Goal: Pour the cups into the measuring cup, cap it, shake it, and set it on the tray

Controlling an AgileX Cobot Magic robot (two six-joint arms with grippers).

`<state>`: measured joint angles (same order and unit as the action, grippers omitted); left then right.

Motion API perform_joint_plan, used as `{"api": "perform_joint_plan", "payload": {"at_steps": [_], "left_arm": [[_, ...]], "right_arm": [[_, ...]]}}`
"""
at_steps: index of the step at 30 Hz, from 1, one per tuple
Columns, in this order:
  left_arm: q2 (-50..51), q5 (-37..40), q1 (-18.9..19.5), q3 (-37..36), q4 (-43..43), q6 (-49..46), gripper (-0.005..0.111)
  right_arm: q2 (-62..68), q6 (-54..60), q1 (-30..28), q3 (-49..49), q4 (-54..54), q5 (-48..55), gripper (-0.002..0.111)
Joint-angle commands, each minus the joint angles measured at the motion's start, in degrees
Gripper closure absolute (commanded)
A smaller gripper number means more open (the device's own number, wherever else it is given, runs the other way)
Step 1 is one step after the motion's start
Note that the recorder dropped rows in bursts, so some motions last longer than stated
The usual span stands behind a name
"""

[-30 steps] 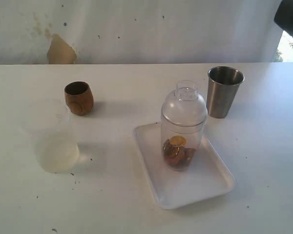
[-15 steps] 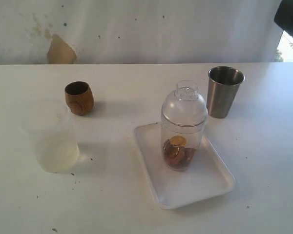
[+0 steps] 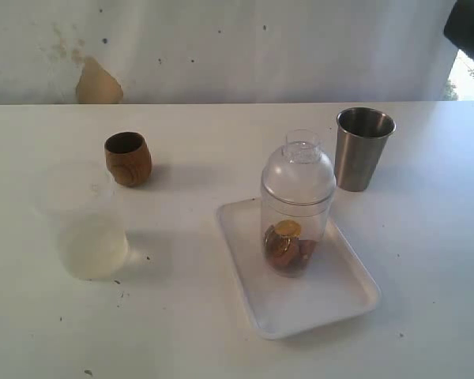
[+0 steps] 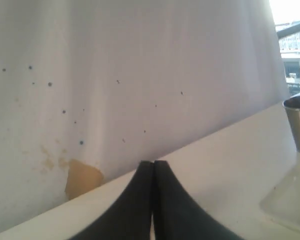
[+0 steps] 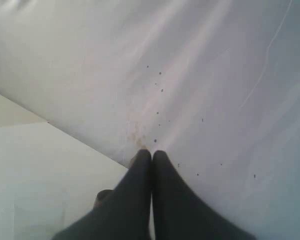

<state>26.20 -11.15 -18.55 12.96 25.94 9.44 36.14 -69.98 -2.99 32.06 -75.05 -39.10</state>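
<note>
Outside cam: measuring cup (image 3: 295, 229), cap (image 3: 298, 175) on, stands on the tray (image 3: 332, 304) centre-right, near. Wooden cup (image 3: 128, 158) far left, tumbler (image 3: 363, 150) far right. Looks done to me.

Left wrist: left gripper (image 4: 153, 165) closed tight, empty.

Right wrist: right gripper (image 5: 151, 154) same.

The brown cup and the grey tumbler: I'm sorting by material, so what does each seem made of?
The brown cup looks like wood, smooth and matt: ring-shaped grain shows on its side. The grey tumbler is probably brushed steel: dull metallic sheen, thin rim.
</note>
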Motion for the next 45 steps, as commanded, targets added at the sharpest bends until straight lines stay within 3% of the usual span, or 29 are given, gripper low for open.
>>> {"api": "perform_joint_plan", "payload": {"at_steps": [1,8,11,18,25,45], "left_arm": [[-2.39,-0.94,3.47,-5.36,-3.42,-0.73,0.107],[-11.8,-0.81,11.09,-11.61,-15.72,-4.23,0.107],[-16.76,-0.7,14.56,-12.96,-16.52,-4.61,0.107],[-25.5,13.09,19.66,-12.96,-16.52,-4.36,0.107],[-26.2,24.54,20.22,-12.96,-18.07,-4.36,0.107],[-26.2,24.42,20.22,-12.96,-23.49,-8.28,0.107]], "right_arm": [[-0.28,-0.3,-0.47,-0.17,-0.17,0.2,0.108],[-0.28,-0.3,-0.47,-0.17,-0.17,0.2,0.108],[-0.28,-0.3,-0.47,-0.17,-0.17,0.33,0.108],[-0.28,-0.3,-0.47,-0.17,-0.17,0.23,0.108],[-0.28,-0.3,-0.47,-0.17,-0.17,0.23,0.108],[-0.28,-0.3,-0.47,-0.17,-0.17,0.23,0.108]]}}
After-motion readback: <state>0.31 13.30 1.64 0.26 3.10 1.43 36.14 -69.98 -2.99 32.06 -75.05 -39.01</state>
